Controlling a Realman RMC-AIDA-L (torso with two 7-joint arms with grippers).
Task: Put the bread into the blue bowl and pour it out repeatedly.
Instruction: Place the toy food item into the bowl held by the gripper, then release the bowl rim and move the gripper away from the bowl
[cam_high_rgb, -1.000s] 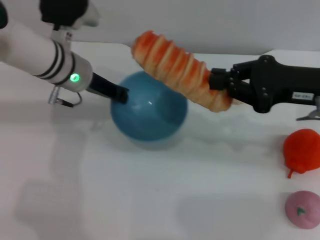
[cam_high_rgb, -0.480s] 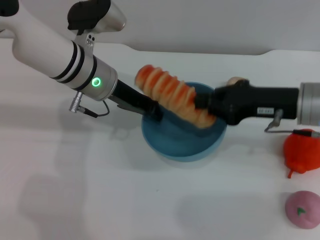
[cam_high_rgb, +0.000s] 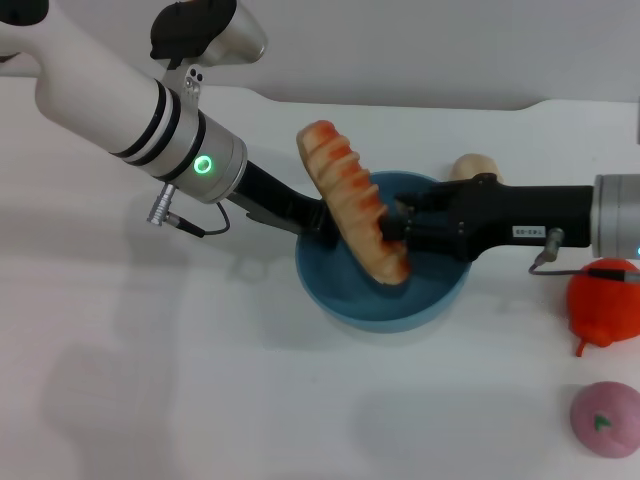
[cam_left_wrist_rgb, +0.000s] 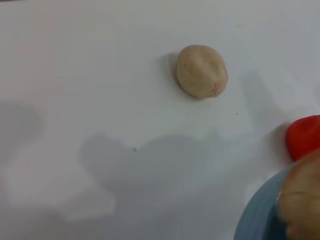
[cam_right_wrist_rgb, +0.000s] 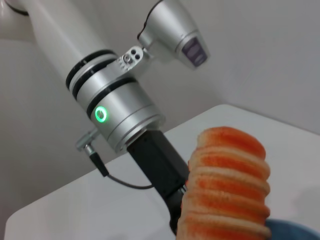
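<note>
Blue bowl (cam_high_rgb: 385, 300) sits on the white worktop (cam_high_rgb: 200, 400), and both arms meet over it. Right tool (cam_high_rgb: 398, 228) comes in from the robot's right and is opening to let go of the lower end of the bread (cam_high_rgb: 352, 200). That end dips inside the bowl near its floor; the striped upper end leans up and out over the left rim. Looks like the loaf was gripped by one end so it could be lowered in lengthwise and let go cleanly; my read is it's mid-placement, being released now.

Left tool (cam_high_rgb: 322, 222) is at the bowl's left rim, probably pinning the rim to steady the bowl now and tip it later. Can't tell whether it's actually gripping: the loaf covers its tips in the head view, and its own wrist view shows no fingers at all.

Other blind spots:
- whether the loaf's low end touches the bowl floor, can't say; the right tool blocks it
- right wrist view only gives the loaf's ribbed top, the left arm behind and a sliver of bowl; its own fingers aren't shown
- left wrist view cuts off bowl and loaf at the corner

Bystanders: beige ball (cam_left_wrist_rgb: 201, 70) behind the bowl, half hidden by the right arm in the head view; red toy (cam_high_rgb: 605, 302) and pink toy (cam_high_rgb: 605, 420) well apart on the right
</note>
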